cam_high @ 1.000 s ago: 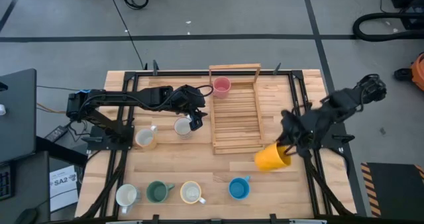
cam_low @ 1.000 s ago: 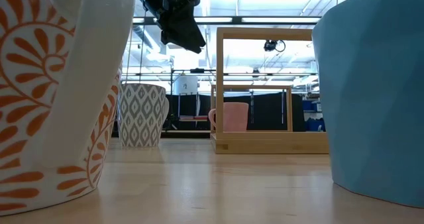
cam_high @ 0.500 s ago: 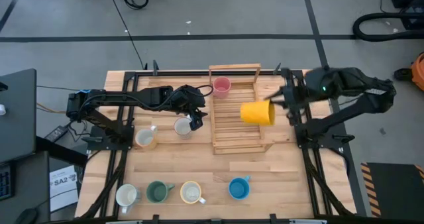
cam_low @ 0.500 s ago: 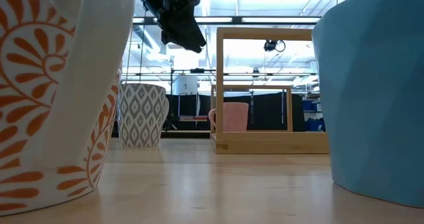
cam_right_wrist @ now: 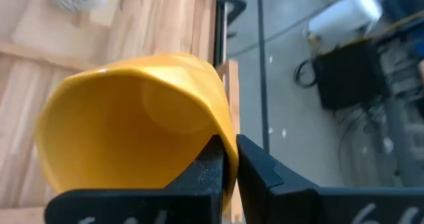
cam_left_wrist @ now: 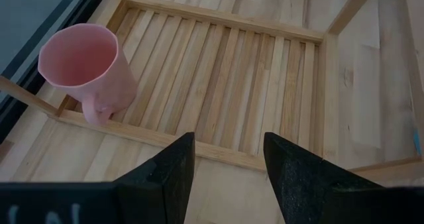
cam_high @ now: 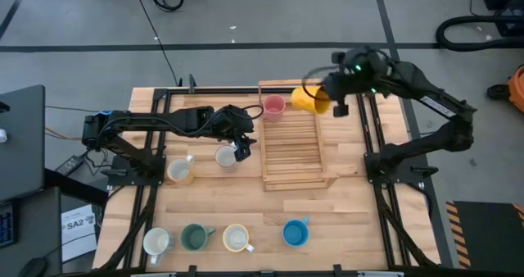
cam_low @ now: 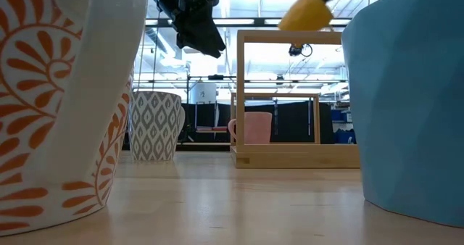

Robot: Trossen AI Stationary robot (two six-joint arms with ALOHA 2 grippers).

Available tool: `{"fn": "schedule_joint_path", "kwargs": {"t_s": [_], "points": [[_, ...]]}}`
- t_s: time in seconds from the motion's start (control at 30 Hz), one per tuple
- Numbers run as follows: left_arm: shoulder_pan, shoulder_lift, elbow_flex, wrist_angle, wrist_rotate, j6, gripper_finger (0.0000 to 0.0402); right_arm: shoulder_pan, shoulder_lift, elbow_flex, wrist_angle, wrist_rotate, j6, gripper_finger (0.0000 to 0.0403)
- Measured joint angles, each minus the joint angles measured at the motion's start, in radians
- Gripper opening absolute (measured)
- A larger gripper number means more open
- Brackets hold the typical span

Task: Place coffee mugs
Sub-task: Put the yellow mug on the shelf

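Observation:
My right gripper [cam_high: 331, 103] is shut on the orange mug [cam_high: 309, 101], which it carries in the air over the far right corner of the wooden rack [cam_high: 291, 158]; in the low view the orange mug [cam_low: 304, 11] is above the rack's top rail. The pink mug [cam_high: 273, 106] stands upright on its base in the rack's far left corner. My left gripper [cam_high: 242, 148] hovers open at the rack's left edge, with the pink mug [cam_left_wrist: 83, 65] ahead of it. A grey-patterned white mug [cam_high: 226, 157] stands just below it. My right gripper pinches the orange mug's wall at the rim [cam_right_wrist: 222, 128], one finger [cam_right_wrist: 211, 168] inside and one finger [cam_right_wrist: 260, 171] outside. The mug is lifted clear and tipped on its side, its mouth turned toward the wrist.
A cream mug [cam_high: 179, 171] stands left of the patterned one. Along the near edge stand a white mug [cam_high: 156, 242], a green mug [cam_high: 195, 238], a cream mug [cam_high: 236, 238] and a blue mug [cam_high: 295, 233]. The rack's slatted floor [cam_left_wrist: 225, 78] lies bare beside the pink mug.
My right gripper has swung the orange mug from the table right of the rack's near end, up and toward the far edge, to above the rack's far right corner. The mug has stayed lifted and tipped.

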Motion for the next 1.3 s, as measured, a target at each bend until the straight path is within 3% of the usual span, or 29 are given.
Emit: {"fn": "schedule_joint_path", "kwargs": {"t_s": [0.23, 0.43, 0.87, 1.3], "points": [[0.0, 0.0, 0.0, 0.0, 0.0, 0.0, 0.0187, -0.171, 0.152, 0.0, -0.043, -0.028, -0.054, 0.003], [0.0, 0.0, 0.0, 0.0, 0.0, 0.008, 0.0187, -0.248, 0.29, 0.0, -0.069, -0.028, -0.054, 0.003], [0.0, 0.0, 0.0, 0.0, 0.0, 0.008, 0.0187, -0.27, 0.493, 0.0, -0.071, -0.029, -0.054, 0.003], [0.0, 0.0, 0.0, 0.0, 0.0, 0.008, 0.0187, -0.282, 0.564, 0.0, -0.058, -0.051, -0.05, 0.003]]}}
